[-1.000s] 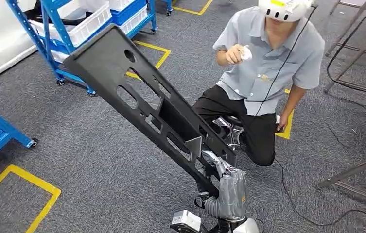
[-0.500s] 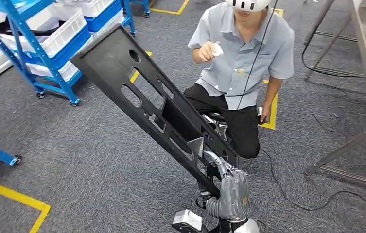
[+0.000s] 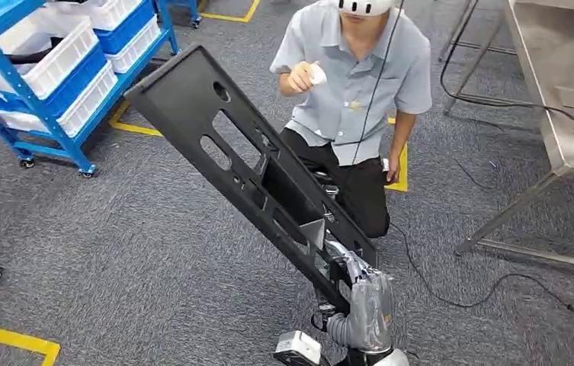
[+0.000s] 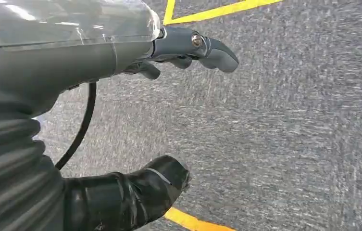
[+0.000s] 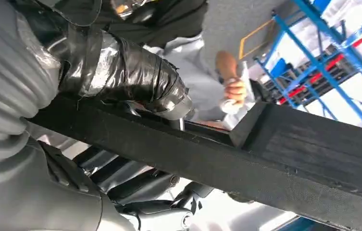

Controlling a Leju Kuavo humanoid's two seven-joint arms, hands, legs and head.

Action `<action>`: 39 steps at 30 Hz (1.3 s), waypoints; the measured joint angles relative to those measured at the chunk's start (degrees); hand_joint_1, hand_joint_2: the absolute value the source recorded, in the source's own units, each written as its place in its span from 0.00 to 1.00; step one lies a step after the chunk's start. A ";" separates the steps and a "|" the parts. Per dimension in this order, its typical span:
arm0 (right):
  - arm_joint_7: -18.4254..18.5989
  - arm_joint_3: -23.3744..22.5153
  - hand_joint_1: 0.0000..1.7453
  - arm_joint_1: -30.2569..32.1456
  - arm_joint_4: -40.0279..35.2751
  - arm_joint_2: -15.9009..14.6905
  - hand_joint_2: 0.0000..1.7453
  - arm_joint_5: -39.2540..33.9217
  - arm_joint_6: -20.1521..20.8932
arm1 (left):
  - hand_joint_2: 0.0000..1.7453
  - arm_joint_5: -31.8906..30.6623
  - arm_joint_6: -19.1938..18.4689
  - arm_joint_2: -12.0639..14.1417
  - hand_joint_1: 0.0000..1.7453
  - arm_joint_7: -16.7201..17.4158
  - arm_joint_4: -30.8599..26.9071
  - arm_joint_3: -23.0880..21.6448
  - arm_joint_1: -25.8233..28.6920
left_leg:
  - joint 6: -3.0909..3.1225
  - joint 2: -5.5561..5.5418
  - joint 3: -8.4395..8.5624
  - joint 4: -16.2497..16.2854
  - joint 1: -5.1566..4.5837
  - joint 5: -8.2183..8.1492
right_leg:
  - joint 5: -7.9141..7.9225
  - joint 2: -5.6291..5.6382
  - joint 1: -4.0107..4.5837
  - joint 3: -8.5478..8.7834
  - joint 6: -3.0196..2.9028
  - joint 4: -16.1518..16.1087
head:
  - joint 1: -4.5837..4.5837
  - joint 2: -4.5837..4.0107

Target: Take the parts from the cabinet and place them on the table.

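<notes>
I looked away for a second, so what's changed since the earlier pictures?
The whole head view has swung right: the blue rack and seated person slid left in frame and a steel table came in. That's camera motion. The right robot hand keeps gripping the black panel as before.

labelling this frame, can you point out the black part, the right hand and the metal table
black part (image 3: 192, 107), head view, on its broad upper end
right hand (image 3: 348, 267), head view, where it grips the part's lower end
metal table (image 3: 531, 46), head view, on its bare top
</notes>
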 joint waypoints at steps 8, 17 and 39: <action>0.20 -0.17 1.00 0.39 -0.85 0.00 1.00 0.13 -0.26 | 1.00 -0.37 -0.02 -0.11 0.00 -0.15 -0.02 0.22 -0.21 | -2.12 -1.22 -1.69 4.78 -0.02 -4.08 | 0.20 1.03 0.40 1.29 -2.56 -3.69 | -0.20 0.00; 0.66 -0.37 1.00 0.63 -0.90 -0.02 1.00 0.13 -0.39 | 1.00 -0.59 -0.15 -0.11 0.00 -0.24 -0.02 0.28 0.05 | -2.17 -5.65 -0.86 0.80 0.20 -0.22 | -0.53 5.31 0.66 0.64 -1.88 -1.93 | -0.17 0.00; 0.94 -0.66 1.00 0.72 -0.92 -0.02 1.00 0.09 -0.48 | 1.00 -1.01 -0.15 -0.13 0.00 -0.39 -0.11 0.42 -0.35 | -1.93 -1.72 -2.58 6.41 -0.15 -4.55 | 0.18 1.07 0.51 1.76 -2.69 -4.06 | -0.29 0.00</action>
